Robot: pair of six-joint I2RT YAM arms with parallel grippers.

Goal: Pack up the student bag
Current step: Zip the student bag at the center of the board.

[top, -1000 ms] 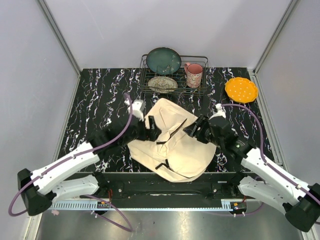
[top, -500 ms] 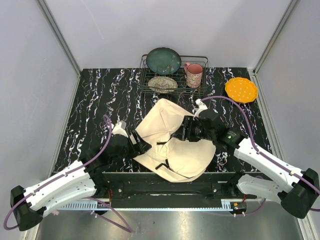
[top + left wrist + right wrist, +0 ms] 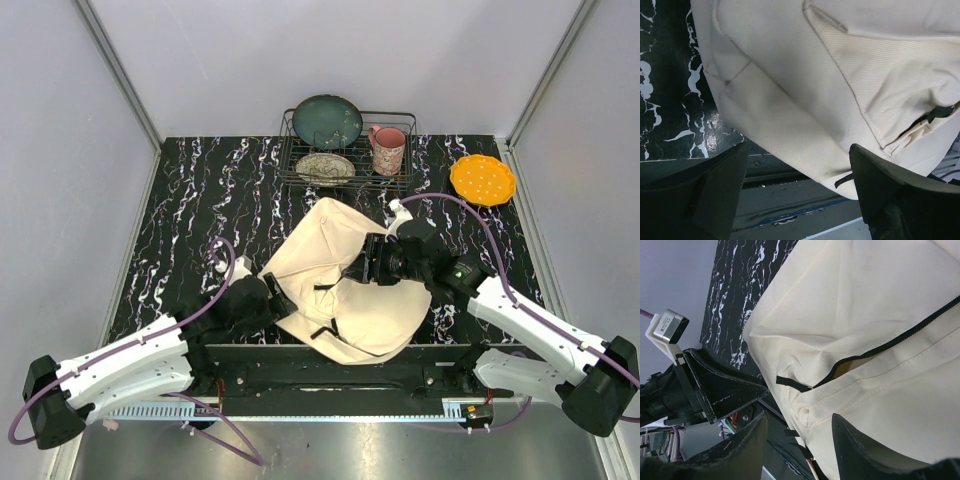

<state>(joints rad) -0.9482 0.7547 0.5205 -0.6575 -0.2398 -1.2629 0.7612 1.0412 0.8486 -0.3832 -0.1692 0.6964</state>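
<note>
The student bag (image 3: 375, 315) lies at the table's (image 3: 200, 200) near edge, overhanging it. The left gripper (image 3: 798, 162), spread, sits at its left corner; the right gripper (image 3: 799, 421), spread, hovers over it. Only the right wrist view shows the zipper (image 3: 880, 347) gaping.

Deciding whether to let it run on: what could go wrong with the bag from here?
The bag hangs over the near edge of the table; a pull toward the arms could drag it off. The left gripper and right gripper are both open, so nothing holds it. The zipper looks barely open, so the cloth may bunch rather than part.
</note>
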